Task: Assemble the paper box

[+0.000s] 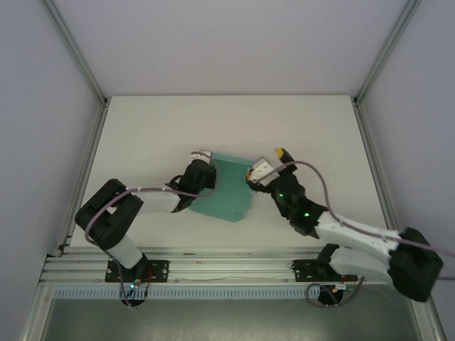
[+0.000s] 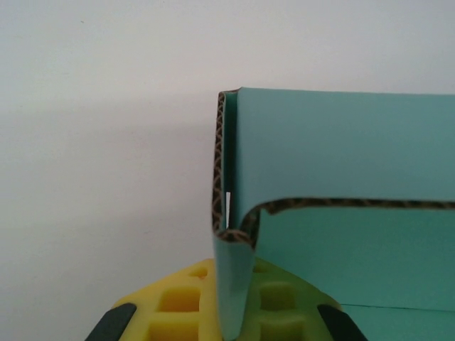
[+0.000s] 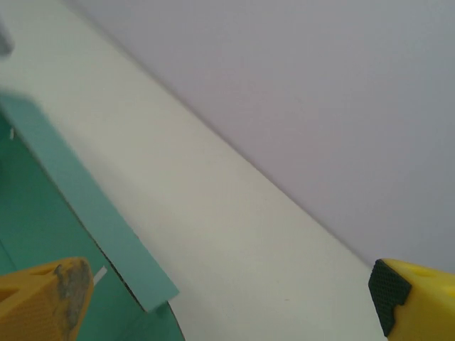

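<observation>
Two sets of jaws are mine, and they meet the paper box (image 1: pixel 227 193) from opposite sides. The box is a teal-green sheet of corrugated card, lying mostly flat near the middle of the worktop (image 1: pixel 313 121), with my two arms reaching in to it from the near edge.

My left jaws sit at the box's left edge and are pinched shut on it. In the left wrist view my yellow fingers (image 2: pixel 178 307) press together on a narrow flap (image 2: pixel 234 284) of the box that stands upright between them. Just behind that flap a taller teal panel (image 2: pixel 341 135) also stands upright. Its brown fluted core shows down the corner and along the curved cut line below.

My right jaws sit at the box's right edge, spread wide with nothing between them. In the right wrist view one yellow finger, scuffed grey at the tip, hangs over the teal card. The other, with a black pad, is over bare worktop well beyond the box's edge. I cannot tell whether the first finger touches the card. A long teal strip (image 3: pixel 78 192) of the box runs diagonally beside that finger, bordering the pale worktop.
</observation>
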You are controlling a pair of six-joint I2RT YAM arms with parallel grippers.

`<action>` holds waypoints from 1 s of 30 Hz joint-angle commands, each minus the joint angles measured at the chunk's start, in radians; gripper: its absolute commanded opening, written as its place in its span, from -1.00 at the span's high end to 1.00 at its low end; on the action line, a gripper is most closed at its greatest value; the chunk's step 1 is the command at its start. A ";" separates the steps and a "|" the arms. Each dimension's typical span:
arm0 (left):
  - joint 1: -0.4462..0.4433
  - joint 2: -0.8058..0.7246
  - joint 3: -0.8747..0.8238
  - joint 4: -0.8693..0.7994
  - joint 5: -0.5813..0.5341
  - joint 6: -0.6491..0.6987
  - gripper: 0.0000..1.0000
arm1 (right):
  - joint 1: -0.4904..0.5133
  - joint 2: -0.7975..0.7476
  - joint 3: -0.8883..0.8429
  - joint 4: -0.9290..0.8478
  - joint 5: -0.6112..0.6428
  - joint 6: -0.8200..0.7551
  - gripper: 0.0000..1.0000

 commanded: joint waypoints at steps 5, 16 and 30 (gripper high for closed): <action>0.002 -0.087 -0.033 -0.084 -0.012 -0.086 1.00 | -0.045 -0.239 0.006 -0.225 0.004 0.615 -1.00; -0.022 -0.136 -0.047 -0.104 -0.016 -0.101 1.00 | -0.105 0.062 0.268 -0.559 0.015 0.815 -1.00; -0.028 -0.190 -0.035 -0.149 -0.027 -0.135 1.00 | -0.116 0.224 0.248 -0.489 -0.243 0.808 -0.96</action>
